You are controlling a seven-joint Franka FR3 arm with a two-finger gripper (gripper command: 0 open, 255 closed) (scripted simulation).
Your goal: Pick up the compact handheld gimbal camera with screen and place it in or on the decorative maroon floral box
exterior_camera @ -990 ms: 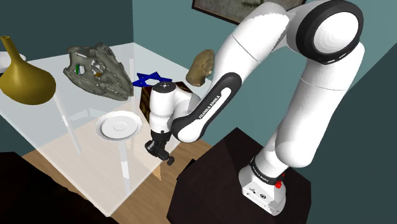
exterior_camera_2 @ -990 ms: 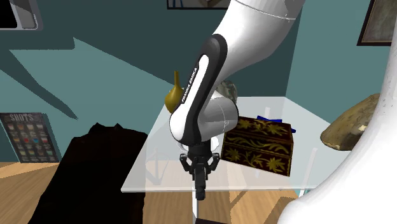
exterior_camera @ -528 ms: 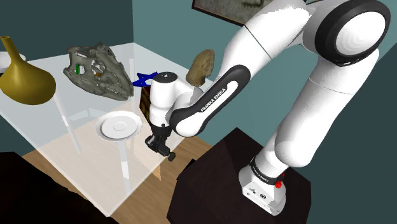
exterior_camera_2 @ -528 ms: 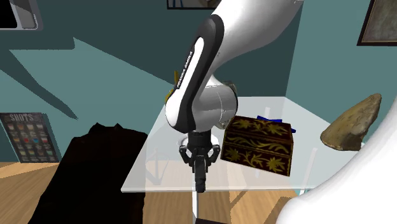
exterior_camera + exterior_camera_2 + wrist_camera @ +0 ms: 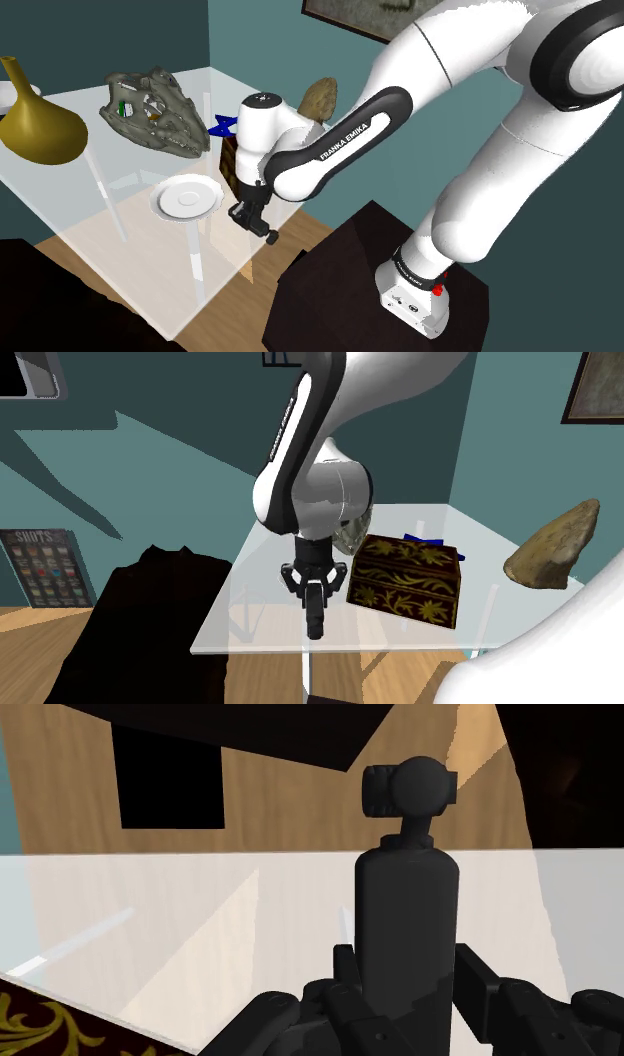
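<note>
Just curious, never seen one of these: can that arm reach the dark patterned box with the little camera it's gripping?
Probably yes. The gripper, shut on the camera, hangs close beside the box, and nothing stands between them.

Wrist view now: the gimbal camera (image 5: 405, 934) has its lower end buried between the jaws, and the jaws themselves run off the picture's edge. Just beside them, only a corner of the floral box (image 5: 35, 1026) gets in. Over to the shoulder view: the arm's wrist (image 5: 262, 130) covers most of that box right behind the jaws, and most of the blue star (image 5: 221, 125) beyond it. Well away from the jaws, the yellow vase (image 5: 35, 125) is clipped at the edge.
</note>
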